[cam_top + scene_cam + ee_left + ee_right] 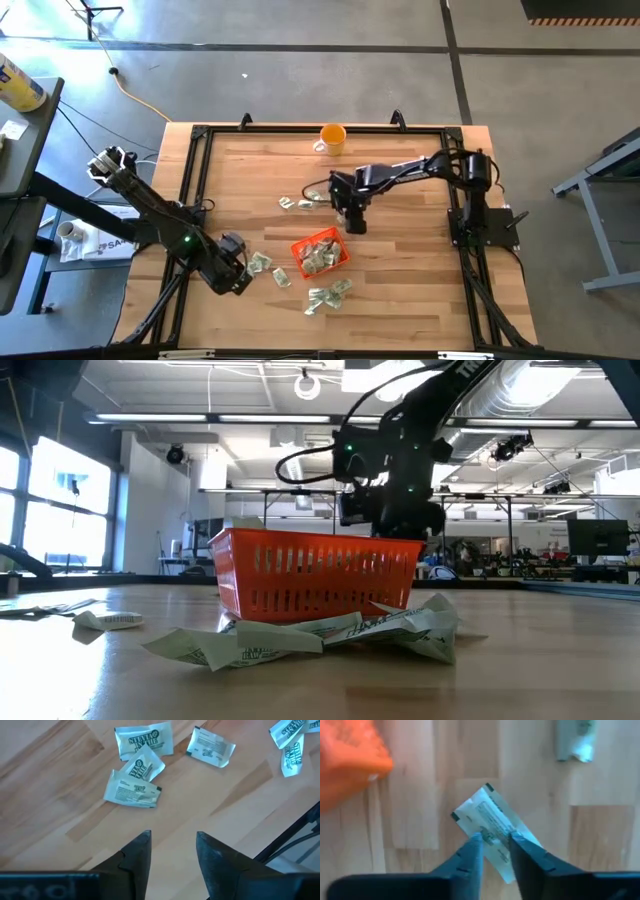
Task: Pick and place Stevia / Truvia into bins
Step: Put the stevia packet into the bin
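Observation:
Pale green-and-white Stevia sachets lie flat in loose groups on the wooden table: one group (260, 263) by my left gripper, one (328, 295) near the tray's near side, one (300, 203) farther off. The orange tray (320, 251) holds several sachets. My left gripper (240, 278) is open and hovers short of three sachets (136, 772). My right gripper (353, 222) is just beyond the tray's far right corner, closing on one sachet (492, 822). In the low view the tray (315, 572) stands in front of this gripper (395, 510). My right gripper is closing on a single sachet between its two fingertips (475, 847), coming from above and pointing down. The fingers are on the sachet's middle (495, 836), and its upper corner (482, 792) sticks out past them, turned slantwise. The sachet is still on the table.
An orange mug with a white handle (332, 137) stands near the table's far edge. A black frame (200, 135) rims the table. Another sachet (575, 740) lies ahead of the right gripper. Bare wood shows to the table's right (420, 270).

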